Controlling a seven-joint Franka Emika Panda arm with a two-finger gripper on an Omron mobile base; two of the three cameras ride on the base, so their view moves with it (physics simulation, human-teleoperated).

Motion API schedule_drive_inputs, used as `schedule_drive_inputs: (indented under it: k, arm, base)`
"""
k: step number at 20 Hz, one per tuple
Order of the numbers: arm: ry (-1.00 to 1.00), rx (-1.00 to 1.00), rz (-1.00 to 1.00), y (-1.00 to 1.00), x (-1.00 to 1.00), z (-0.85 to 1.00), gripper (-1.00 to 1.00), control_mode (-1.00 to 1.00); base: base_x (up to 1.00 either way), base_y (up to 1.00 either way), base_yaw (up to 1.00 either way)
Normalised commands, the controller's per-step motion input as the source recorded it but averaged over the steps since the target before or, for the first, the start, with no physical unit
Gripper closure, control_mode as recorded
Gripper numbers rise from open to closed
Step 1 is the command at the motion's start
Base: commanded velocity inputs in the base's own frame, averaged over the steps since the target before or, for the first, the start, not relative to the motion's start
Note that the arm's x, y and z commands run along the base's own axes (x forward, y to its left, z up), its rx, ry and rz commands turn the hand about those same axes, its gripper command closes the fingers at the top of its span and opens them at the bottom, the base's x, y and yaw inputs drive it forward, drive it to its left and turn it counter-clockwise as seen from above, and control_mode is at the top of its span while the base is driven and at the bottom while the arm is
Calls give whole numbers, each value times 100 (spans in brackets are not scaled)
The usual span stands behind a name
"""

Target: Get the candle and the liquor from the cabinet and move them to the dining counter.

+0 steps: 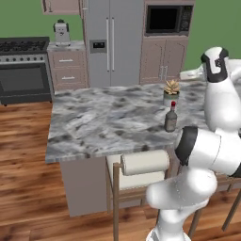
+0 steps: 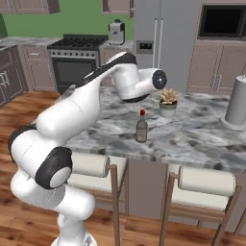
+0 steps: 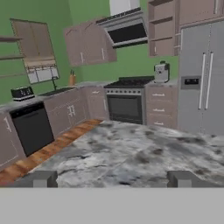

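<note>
The liquor (image 1: 171,117) (image 2: 141,127), a small grey-brown bottle with a red cap, stands upright on the dining counter (image 1: 103,122) (image 2: 202,139) beside a potted succulent. My gripper (image 3: 113,179) is open with nothing between its fingers. It hovers above the marbled counter top (image 3: 131,153), up and behind the bottle, facing across the counter toward the stove. The candle is out of view. A mauve-brown wall cabinet (image 3: 164,26) left of the fridge shows its shelves.
The potted succulent (image 1: 171,92) (image 2: 168,103) stands just behind the bottle. A tall grey roll (image 2: 238,101) stands at the counter's right end. Cushioned stools (image 1: 141,164) (image 2: 206,180) line the near side. The stove (image 3: 127,103) and fridge (image 1: 113,42) stand along the far wall.
</note>
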Motion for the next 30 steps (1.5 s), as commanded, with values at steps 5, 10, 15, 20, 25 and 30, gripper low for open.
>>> schedule_drive_inputs:
  k: [5,10,15,20,25,30]
  arm:
    - [10,-9,-25,83,-54,55,-100,-100]
    - [15,-5,-22,56,-66,61,-100,-100]
    - [21,-1,-15,11,-55,57,-100,-100]
    - [14,-2,-11,0,-74,27,-100,-100]
    - [1,-7,-9,1,-85,3,-100,-100]
    - [0,-9,0,0,-81,-14,-100,-100]
  base:
    - [0,0,0]
    - [0,0,0]
    - [0,0,0]
    - [0,0,0]
    - [0,0,0]
    - [0,0,0]
